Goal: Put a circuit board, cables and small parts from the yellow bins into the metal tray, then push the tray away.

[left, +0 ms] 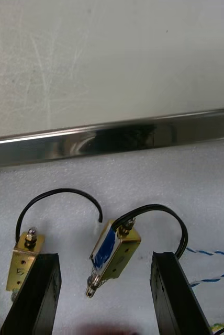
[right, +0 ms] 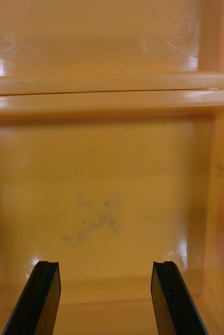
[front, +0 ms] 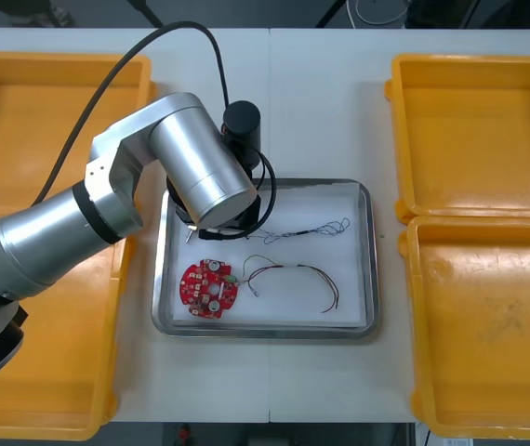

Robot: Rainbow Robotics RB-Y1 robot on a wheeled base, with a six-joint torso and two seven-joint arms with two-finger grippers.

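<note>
The metal tray (front: pixel 367 269), white inside, holds a round red circuit board (front: pixel 208 288), a red and yellow cable (front: pixel 293 277) and a twisted blue and white cable (front: pixel 311 229). My left arm (front: pixel 191 167) reaches over the tray's far left corner. In the left wrist view my left gripper (left: pixel 104 293) is open just above the tray floor. A brass-coloured small metal part (left: pixel 114 251) with a black wire lies between its fingers, untouched. A second one (left: pixel 24 259) lies against the outer finger. My right gripper (right: pixel 105 293) is open over a bare bin floor (right: pixel 107 172).
Two yellow bins (front: pixel 23 121) (front: pixel 51 372) flank the tray on the left, partly covered by my arm, and two (front: pixel 479 130) (front: pixel 488 325) on the right look bare. The tray's shiny rim (left: pixel 112 138) runs just beyond the parts, with light table (left: pixel 112 57) past it.
</note>
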